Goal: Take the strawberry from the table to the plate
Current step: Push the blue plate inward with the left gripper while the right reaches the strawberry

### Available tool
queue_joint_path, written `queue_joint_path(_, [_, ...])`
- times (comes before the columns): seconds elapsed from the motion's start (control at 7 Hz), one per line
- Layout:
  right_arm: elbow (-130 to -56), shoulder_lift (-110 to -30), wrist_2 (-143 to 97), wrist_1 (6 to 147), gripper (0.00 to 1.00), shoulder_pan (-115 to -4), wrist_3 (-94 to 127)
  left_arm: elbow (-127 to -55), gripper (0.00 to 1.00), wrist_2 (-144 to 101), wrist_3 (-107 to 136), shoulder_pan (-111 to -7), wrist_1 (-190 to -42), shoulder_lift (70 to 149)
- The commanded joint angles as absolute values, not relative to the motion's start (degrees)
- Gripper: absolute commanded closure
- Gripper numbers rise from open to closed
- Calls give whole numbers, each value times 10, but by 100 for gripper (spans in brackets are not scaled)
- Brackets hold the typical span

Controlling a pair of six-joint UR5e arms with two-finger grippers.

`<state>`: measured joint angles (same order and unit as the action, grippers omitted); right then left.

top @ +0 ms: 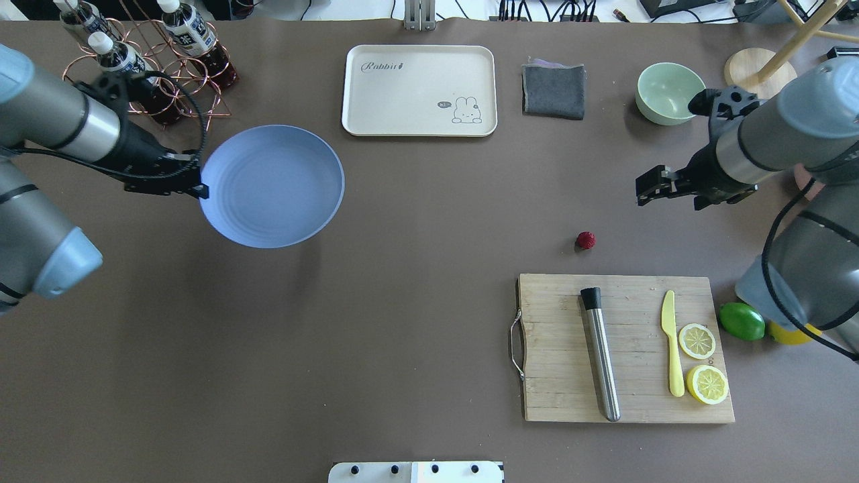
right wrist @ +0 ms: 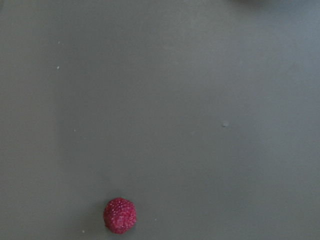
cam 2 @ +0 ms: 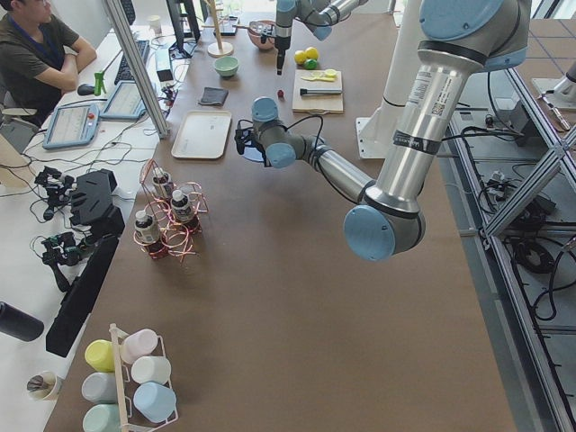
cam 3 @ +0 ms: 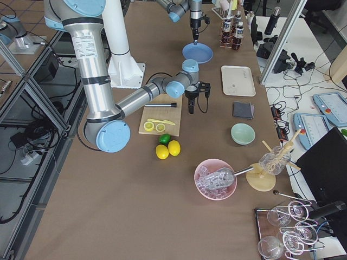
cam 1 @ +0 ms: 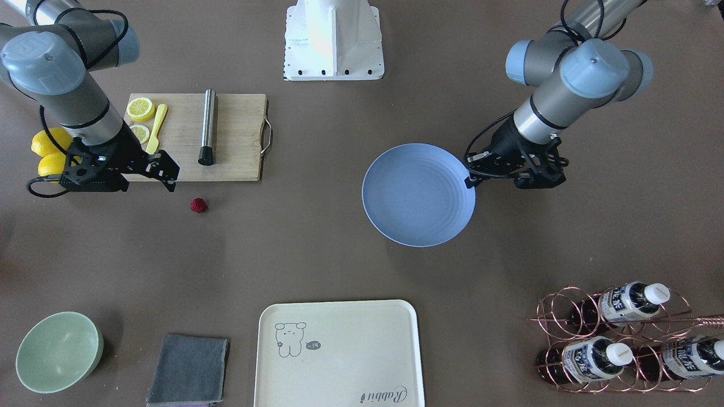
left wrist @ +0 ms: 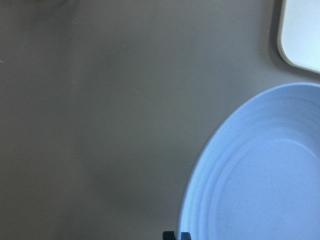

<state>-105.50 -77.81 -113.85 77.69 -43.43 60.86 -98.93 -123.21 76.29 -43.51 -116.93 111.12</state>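
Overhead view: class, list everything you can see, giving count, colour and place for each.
strawberry: 1, dark red, on the table just beyond the board
plate: 1, blue, left side, empty
tray: 1, cream, far middle
cloth: 1, grey, right of tray
bowl: 1, pale green, far right
board: 1, wooden, near right
rod: 1, steel, black tip, on board
knife: 1, yellow, on board
lemon slices: 2, yellow, beside knife
lime: 1, green, right of board
lemon: 1 showing, yellow, partly hidden by right arm
bottles: 3, white caps, in copper rack, far left
left arm: grey, jaws at plate's rim
right arm: grey, jaws over table, beyond strawberry
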Motion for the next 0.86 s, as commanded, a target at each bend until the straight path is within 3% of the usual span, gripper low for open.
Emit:
queue_joint_path(0.0, [-986, -745, -1109, 738, 2, -395, 617, -984, 100, -1179, 804, -367, -1168, 1146])
queue_joint_path(0.43, [-936, -707, -1111, 715, 3, -386, 618, -987, 100, -1135, 833, -320, -1154, 1162])
queue_joint_path(0.57, [-937, -706, -1111, 715, 24, -386, 620, -986, 100, -1134, 833, -319, -1154, 1162])
queue_joint_path(0.71, [-936, -707, -1112, 715, 78, -386, 618, -985, 61, -1134, 833, -319, -1155, 1159])
